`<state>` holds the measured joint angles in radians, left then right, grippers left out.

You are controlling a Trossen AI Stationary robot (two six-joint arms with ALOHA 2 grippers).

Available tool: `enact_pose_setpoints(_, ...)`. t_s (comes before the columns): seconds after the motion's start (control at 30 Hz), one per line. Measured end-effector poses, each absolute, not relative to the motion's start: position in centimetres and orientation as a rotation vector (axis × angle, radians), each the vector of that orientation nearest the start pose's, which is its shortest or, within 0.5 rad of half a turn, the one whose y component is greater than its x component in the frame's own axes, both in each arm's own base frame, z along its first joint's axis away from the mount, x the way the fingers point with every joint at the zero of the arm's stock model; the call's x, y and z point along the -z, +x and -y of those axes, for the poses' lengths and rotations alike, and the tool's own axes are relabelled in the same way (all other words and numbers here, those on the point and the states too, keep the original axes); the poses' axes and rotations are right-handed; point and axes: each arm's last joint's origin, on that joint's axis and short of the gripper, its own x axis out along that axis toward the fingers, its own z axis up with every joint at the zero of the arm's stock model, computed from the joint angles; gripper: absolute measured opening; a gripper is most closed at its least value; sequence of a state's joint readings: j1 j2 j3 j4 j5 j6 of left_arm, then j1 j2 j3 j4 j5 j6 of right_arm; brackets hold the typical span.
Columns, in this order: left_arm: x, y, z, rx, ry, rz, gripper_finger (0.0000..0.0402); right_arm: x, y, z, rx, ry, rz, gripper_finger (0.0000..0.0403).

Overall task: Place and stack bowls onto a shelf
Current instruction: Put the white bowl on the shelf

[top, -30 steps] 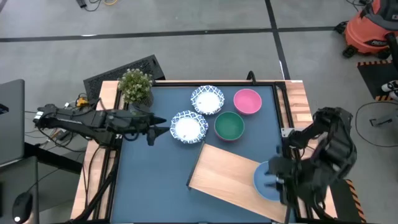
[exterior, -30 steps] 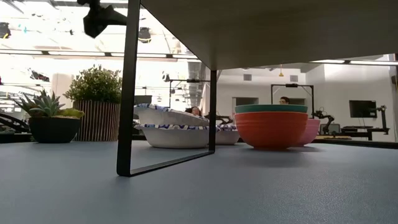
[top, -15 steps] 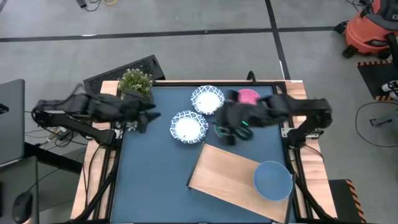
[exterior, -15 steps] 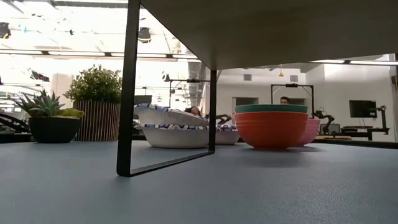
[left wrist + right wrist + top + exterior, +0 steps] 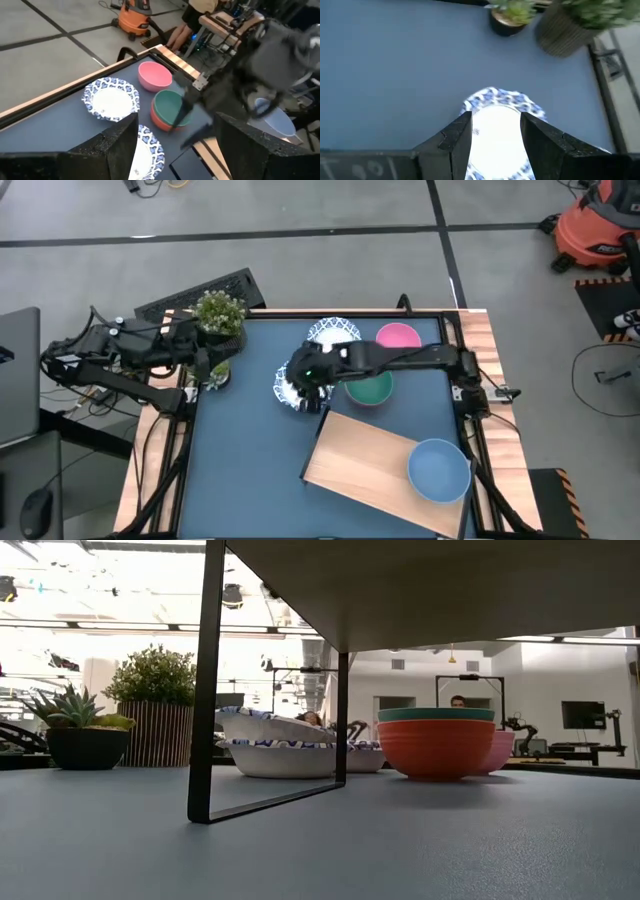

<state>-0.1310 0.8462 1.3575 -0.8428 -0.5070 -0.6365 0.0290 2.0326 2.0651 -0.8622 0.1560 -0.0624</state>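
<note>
Both arms are dark, slender, multi-jointed units. The left arm [image 5: 130, 360] carries exposed cabling along its links. The right arm [image 5: 400, 362] shows a small green indicator light near its wrist. The fingers [image 5: 451, 142] are matte black, blocky and tapered.

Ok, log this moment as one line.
right end effector: open, over patterned bowl | left end effector: open, by plant | blue bowl: on shelf

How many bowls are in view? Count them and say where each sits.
7. Blue bowl on the shelf; pink bowl at the table's far side; teal bowl nested in a red bowl; three patterned bowls, two stacked beneath the right gripper.
</note>
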Motion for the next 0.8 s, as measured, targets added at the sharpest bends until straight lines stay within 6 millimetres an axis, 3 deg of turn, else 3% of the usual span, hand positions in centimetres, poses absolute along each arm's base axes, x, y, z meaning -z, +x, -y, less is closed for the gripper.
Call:
enact_pose_setpoints(0.33, -44.2, 11.8, 0.1, -0.467, -0.526, -0.189, 0.0243, -27.9, 47.6, -1.6, 0.042, -0.093, -0.923, 0.0194)
enact_pose_setpoints(0.47, -44.2, 11.8, 0.1, -0.468, -0.536, -0.187, 0.0243, -27.3, 48.0, -1.5, 0.069, -0.041, -0.924, 0.0194)
enact_pose_setpoints(0.7, -44.2, 11.8, 0.1, -0.471, -0.560, -0.181, 0.0243, -28.0, 48.7, -1.2, 0.086, -0.027, -0.826, 0.0194)
enact_pose_setpoints(0.8, -44.2, 11.8, 0.1, -0.472, -0.573, -0.178, 0.0243, -26.6, 49.8, -0.8, 0.117, 0.018, -0.802, 0.0194)
